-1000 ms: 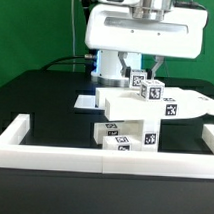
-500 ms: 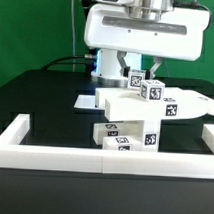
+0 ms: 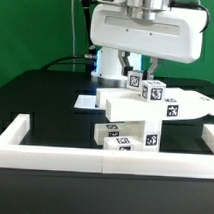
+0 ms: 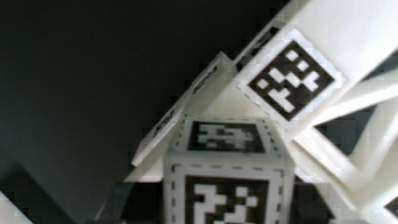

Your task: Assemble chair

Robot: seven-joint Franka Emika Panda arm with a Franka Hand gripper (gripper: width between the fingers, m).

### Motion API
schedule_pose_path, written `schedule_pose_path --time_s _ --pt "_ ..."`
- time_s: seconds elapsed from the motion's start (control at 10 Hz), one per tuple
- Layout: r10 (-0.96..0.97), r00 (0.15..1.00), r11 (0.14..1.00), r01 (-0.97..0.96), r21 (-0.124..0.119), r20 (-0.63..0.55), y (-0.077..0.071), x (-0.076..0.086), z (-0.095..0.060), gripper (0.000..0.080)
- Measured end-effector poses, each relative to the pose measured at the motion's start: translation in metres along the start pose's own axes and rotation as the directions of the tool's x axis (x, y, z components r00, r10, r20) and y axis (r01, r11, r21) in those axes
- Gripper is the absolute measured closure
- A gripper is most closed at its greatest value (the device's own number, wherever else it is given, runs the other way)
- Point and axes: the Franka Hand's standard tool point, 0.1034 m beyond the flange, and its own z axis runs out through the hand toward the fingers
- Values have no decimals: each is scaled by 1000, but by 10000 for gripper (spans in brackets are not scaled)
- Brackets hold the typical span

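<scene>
Nearest the exterior camera, a low white border wall (image 3: 74, 159) runs across the front edge of the black table (image 3: 40, 98). Directly behind it stands the chair (image 3: 135, 121), a partly joined stack of white blocky parts carrying black-and-white tags, resting on the table and apparently touching the wall. Two small tagged cubes sit on its upper panel. The wrist view shows one cube (image 4: 222, 170) close up, beside a cross-braced frame (image 4: 347, 100).

Above and behind, the arm's white housing hangs over the cubes. The pincer (image 3: 149, 68) is largely hidden by it; its jaws are clamped on one of the cubes.

Further back lies the marker board (image 3: 85, 97), flat on the table.

Judgement: parts appear rigid, light, smooth plastic, liable to slip or topple if pushed sideways. The best hold is across a cube's flat opposite faces.
</scene>
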Motion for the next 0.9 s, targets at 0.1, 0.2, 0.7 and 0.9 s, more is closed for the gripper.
schedule_pose_path --time_s 0.1,0.2,0.7,0.9 --pt "111 994 994 -111 9 7 -1 0 0 509" --pt "193 981 981 -193 12 11 -2 -1 0 509" --pt "-26 1000 999 26 22 -4 -8 -6 -1 166" --pt "-228 974 973 229 21 -9 -8 -8 -1 153"
